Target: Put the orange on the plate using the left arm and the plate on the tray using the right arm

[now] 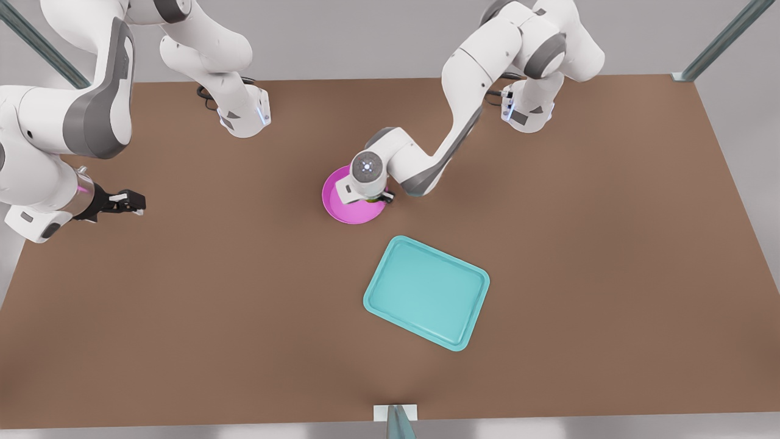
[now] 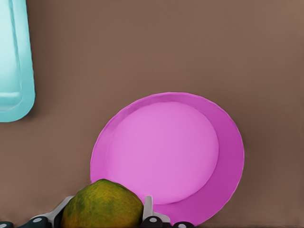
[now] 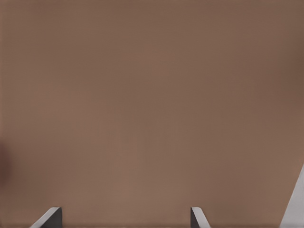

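Observation:
My left gripper [image 2: 101, 209] is shut on the orange [image 2: 102, 206], a yellow-orange fruit with greenish blotches, held between both fingers [image 2: 147, 206]. It hangs over the edge of the pink plate [image 2: 166, 152]. In the front view that arm's wrist covers part of the plate [image 1: 340, 206], with the left gripper [image 1: 381, 196] at the plate's right rim. The teal tray [image 1: 426, 292] lies on the table nearer the front edge, apart from the plate; one corner of the tray [image 2: 12, 61] appears in the left wrist view. My right gripper [image 1: 131, 201] waits open at the front view's far left, over bare table [image 3: 142, 95].
Both arm bases [image 1: 244, 113] stand at the back of the brown table [image 1: 609, 274]. Metal frame posts [image 1: 719, 42] rise at the back corners, and a small bracket [image 1: 396, 414] sits on the front edge.

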Available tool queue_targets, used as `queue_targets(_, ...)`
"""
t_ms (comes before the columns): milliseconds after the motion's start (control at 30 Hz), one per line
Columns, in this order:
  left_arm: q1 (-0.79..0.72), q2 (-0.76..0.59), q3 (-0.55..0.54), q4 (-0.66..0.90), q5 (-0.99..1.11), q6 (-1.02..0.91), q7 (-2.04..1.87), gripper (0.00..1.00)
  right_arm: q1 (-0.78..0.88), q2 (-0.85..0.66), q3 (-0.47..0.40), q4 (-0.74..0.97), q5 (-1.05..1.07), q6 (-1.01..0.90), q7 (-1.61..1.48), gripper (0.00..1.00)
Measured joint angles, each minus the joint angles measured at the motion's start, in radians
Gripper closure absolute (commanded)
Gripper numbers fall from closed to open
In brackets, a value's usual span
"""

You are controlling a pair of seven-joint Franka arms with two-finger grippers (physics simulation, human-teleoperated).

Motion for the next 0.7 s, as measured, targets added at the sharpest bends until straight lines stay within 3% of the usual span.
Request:
queue_targets(67, -0.014, 0.057, -0.015, 0.077, -0.005, -0.012, -0.089, 0.36, 0.000, 0.000, 0.000, 0.000, 0.001, 0.000, 0.000, 0.00)
queue_targets(100, -0.017, 0.073, -0.018, 0.097, -0.007, -0.017, -0.131, 0.30, 0.000, 0.002, 0.000, 0.000, 0.001, 0.000, 0.000, 0.00)
queue_targets(133, -0.020, 0.083, -0.019, 0.107, -0.009, -0.020, -0.170, 0.00, -0.001, 0.004, 0.000, 0.001, 0.001, 0.001, 0.000, 0.00)
queue_targets(300, -0.019, 0.072, -0.008, 0.114, -0.010, -0.035, -0.333, 0.00, -0.001, 0.006, 0.000, 0.000, 0.001, 0.002, 0.000, 0.00)
queue_targets(400, 0.157, -0.150, 0.190, 0.146, -0.012, -0.221, -0.345, 0.00, 0.019, 0.045, 0.001, -0.078, 0.053, -0.001, 0.000, 0.00)
queue_targets(500, 0.261, -0.248, 0.605, 0.280, -0.008, -0.445, -0.250, 0.00, 0.135, 0.142, 0.006, -0.187, 0.204, 0.058, 0.003, 0.00)
queue_targets(567, 0.297, -0.274, 0.684, 0.312, -0.009, -0.542, -0.187, 0.00, 0.229, 0.157, 0.013, -0.314, 0.290, 0.162, 0.005, 0.00)
queue_targets(633, 0.598, -0.432, 0.330, 0.151, 0.051, -0.549, -0.132, 0.00, 0.310, 0.166, 0.027, -0.401, 0.347, 0.274, 0.012, 0.00)
queue_targets(700, 0.708, -0.533, 0.174, 0.036, 0.134, -0.530, -0.083, 0.00, 0.360, 0.161, 0.039, -0.476, 0.382, 0.383, 0.018, 0.00)
